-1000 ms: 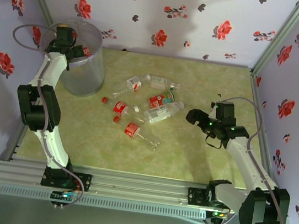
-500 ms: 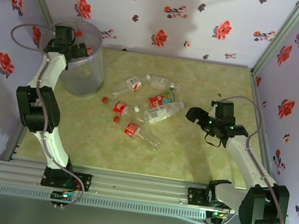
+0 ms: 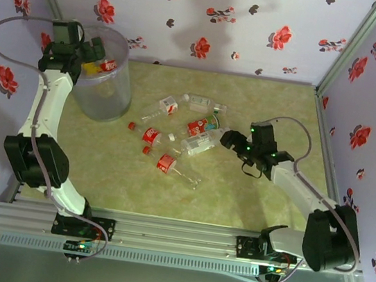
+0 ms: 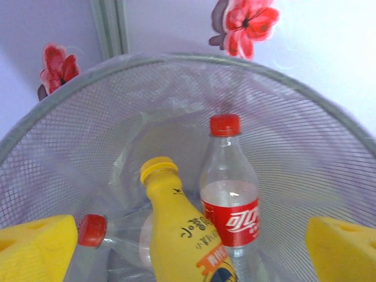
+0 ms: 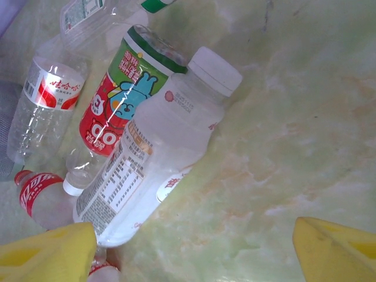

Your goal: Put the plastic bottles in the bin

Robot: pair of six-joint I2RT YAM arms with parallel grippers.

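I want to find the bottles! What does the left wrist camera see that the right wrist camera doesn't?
Left wrist: the inside of the bin, with a yellow bottle, a red-label bottle and another red-capped bottle in it. Right wrist: a white-capped bottle and a red-and-green-label bottle lying on the green table. Both: left fingers and right fingers, yellow and spread open.

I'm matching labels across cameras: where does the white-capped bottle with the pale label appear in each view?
Top external: the white-capped bottle lies near picture centre, just left of the right tool.
Right wrist: centre-left, cap pointing to the upper right.
Shared landmark: the red-and-green-labelled bottle lying alongside it.
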